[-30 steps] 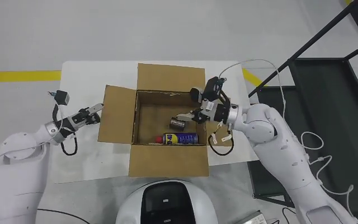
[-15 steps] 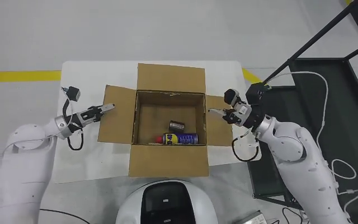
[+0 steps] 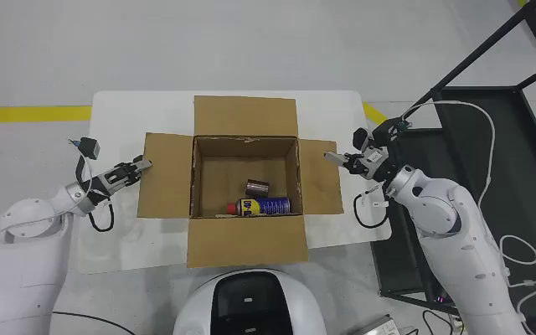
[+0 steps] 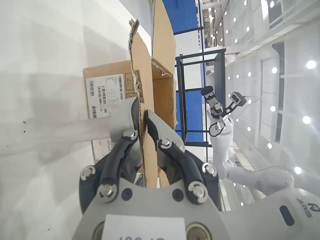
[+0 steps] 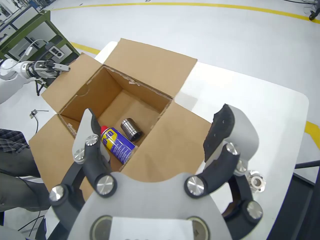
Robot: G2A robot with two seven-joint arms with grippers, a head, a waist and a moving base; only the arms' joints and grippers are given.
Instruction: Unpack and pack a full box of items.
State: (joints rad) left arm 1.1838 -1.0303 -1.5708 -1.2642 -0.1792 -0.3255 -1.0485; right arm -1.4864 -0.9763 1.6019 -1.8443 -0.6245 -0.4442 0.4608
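Observation:
An open cardboard box stands mid-table with all its flaps spread. Inside lie a blue and yellow spray can and a short metal cylinder; the right wrist view looks down on the same can and cylinder. My left gripper is shut on the outer edge of the box's left flap, with the cardboard pinched between its fingers. My right gripper hangs open over the outer edge of the right flap, holding nothing.
The white table has bare room on both sides of the box. A small toothed metal part lies on the table under my right wrist. A black metal rack stands just off the table's right edge.
My right gripper has come out of the box and back over the right flap's edge. The left gripper pulled back to the left, and the box slid left with it.

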